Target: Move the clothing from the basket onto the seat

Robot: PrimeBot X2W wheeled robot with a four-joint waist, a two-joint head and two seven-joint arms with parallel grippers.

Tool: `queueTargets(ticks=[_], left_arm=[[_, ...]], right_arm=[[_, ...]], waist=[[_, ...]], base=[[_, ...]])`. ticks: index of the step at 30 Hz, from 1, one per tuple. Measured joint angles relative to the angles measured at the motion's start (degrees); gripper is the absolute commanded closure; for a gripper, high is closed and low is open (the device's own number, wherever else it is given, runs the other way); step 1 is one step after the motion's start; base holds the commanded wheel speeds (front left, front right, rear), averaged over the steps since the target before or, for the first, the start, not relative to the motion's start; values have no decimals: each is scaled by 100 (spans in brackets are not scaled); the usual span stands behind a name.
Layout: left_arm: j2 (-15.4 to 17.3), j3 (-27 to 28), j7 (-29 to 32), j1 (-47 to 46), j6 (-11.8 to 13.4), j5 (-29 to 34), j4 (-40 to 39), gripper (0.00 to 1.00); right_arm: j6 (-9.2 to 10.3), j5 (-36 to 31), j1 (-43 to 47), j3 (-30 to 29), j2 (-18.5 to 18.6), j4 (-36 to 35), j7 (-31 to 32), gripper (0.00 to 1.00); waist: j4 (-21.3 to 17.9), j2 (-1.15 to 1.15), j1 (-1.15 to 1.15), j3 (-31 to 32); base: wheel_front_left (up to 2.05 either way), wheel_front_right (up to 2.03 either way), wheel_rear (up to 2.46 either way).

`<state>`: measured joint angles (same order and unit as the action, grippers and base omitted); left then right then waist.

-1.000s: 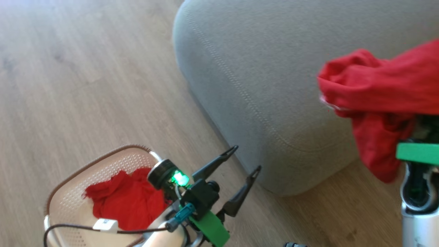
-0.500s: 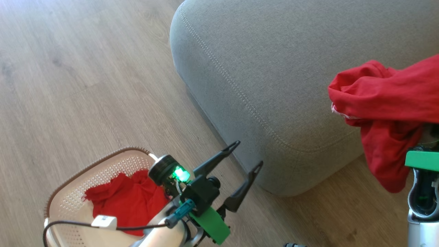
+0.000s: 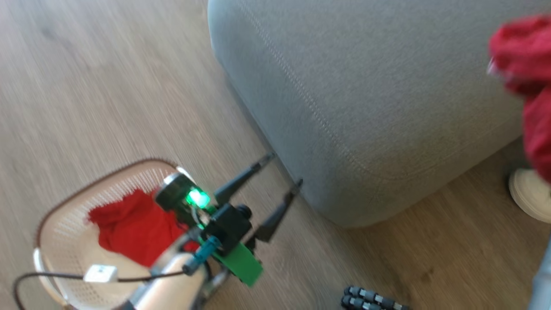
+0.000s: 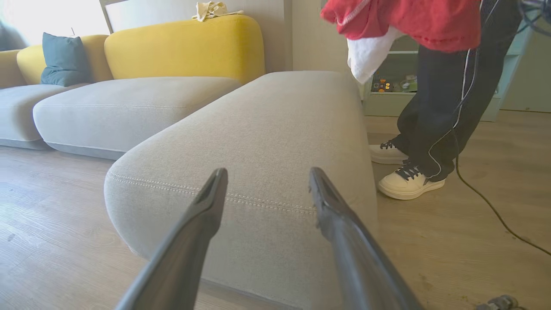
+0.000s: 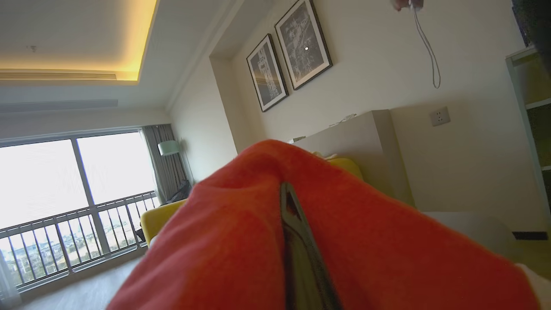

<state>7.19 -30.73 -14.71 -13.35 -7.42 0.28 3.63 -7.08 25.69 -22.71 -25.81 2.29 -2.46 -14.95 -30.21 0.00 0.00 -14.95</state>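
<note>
Although the head view is smeared by blur, two red garments can be counted in it. One crumpled red garment (image 3: pixel 125 228) lies inside the single basket (image 3: pixel 86 174), which stands on the wooden floor (image 3: pixel 107 86) to the left of the seat (image 3: pixel 366 99). A second red garment (image 3: pixel 531 77) hangs at the right edge, in front of the seat's right part. The left gripper (image 3: pixel 285 169) is held near the seat's rounded corner, between basket and seat. Its two fingers are spread wide and nothing is gripped. One pale shoe (image 3: pixel 527 198) is seen on the floor at the right. Two dark ribbed pieces (image 3: pixel 370 299) at the bottom edge are too blurred to be identified.

In the left wrist view, the left gripper (image 4: pixel 267 174) is again shown empty, with the seat (image 4: pixel 275 125) and its line of pale stitching framed between the parted fingers. The second red garment (image 4: pixel 413 21) is carried at the top, with white fabric below it. It is raised above the seat and not laid on it. A person's two dark trouser legs (image 4: pixel 434 120) and one thin cable (image 4: pixel 495 209) are seen to the right. Two further grey cushions (image 4: pixel 120 107), two yellow backrests (image 4: pixel 185 47) and one blue pillow (image 4: pixel 64 60) are seen behind.

In the right wrist view, the right gripper (image 5: pixel 287 202) is closed on the second red garment (image 5: pixel 366 249), which is draped down both sides of it. Only one dark finger (image 5: pixel 301 258) is exposed, in a slit of the fabric. Two framed pictures (image 5: pixel 303 43) and one wall socket (image 5: pixel 439 116) are seen on the wall, and one large window (image 5: pixel 64 172) at the left.
</note>
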Motion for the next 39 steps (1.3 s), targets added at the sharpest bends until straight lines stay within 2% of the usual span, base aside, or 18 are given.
queueTargets(ticks=[6, 15, 23, 29, 39], left_arm=[[539, 27, 0, -705, 0, 132, -204, 0], [1136, -211, 0, -1003, 0, 191, -330, 0], [1272, -323, 0, -1290, 2, 147, -456, 0], [1332, -456, 0, -1441, 24, 147, -552, 0], [1338, -499, 0, -1713, 175, 114, -646, 0]], right_arm=[[0, 2, -1064, -289, 0, 7, -1, 100], [0, -74, -2726, -817, 24, 881, -1, 100], [0, -109, -3888, -1014, 612, 2118, -1, 100], [-1, -509, -4472, -932, 944, 2805, -1, 100], [-1, -1578, -5149, -1416, 1294, 4213, -1, 100]], waist=[[56, 0, 1, -784], [110, 0, 2, -1900], [318, 0, 2, -2543], [606, 0, 1, -2852], [1129, 0, 0, -3295]], base=[[0, 0, 0], [0, 0, 0], [0, 0, 0], [0, 0, 0], [0, 0, 0]])
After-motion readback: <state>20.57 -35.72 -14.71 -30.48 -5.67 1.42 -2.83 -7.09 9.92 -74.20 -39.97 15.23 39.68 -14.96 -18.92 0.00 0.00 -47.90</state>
